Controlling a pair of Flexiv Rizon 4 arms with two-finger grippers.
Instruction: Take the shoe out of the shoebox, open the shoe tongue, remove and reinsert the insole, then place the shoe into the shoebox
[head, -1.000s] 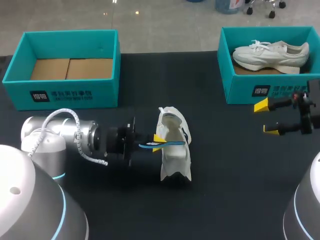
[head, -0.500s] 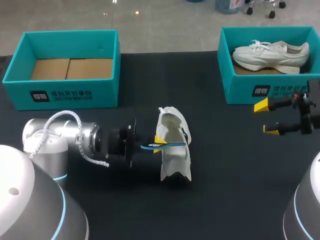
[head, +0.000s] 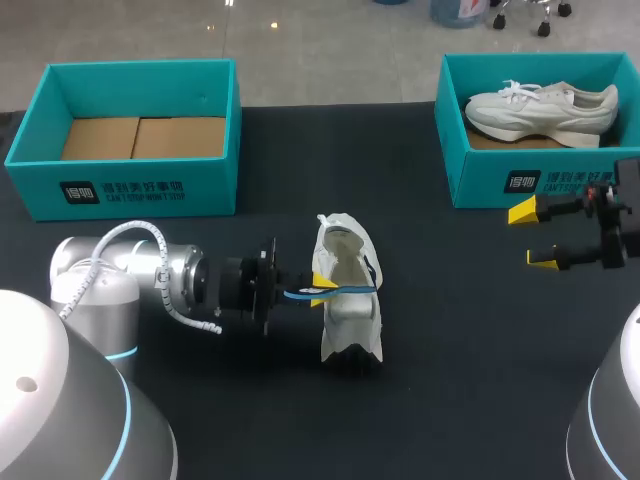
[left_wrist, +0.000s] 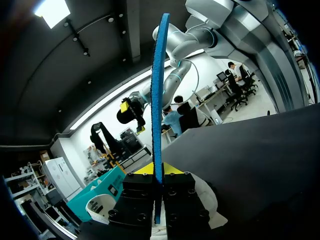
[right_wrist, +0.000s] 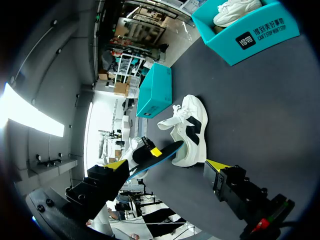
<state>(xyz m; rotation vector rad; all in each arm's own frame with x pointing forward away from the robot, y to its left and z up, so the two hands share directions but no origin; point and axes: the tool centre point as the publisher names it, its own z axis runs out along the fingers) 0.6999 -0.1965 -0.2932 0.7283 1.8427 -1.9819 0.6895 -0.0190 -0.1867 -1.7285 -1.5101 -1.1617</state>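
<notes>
Our left hand, pinching the blue insole, has edged slightly further toward the white shoe lying mid-desk. The insole's tip is over the shoe's opening. Our right hand stays spread beside the right shoebox.

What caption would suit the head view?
Left claw holds a flat blue insole at the white lace-up shoe on the black table.

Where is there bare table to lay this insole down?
Bare table lies between the shoe and the open right pincer, and between the left box and right box. Crowded beside the shoe where the left pincer grips the insole.
</notes>
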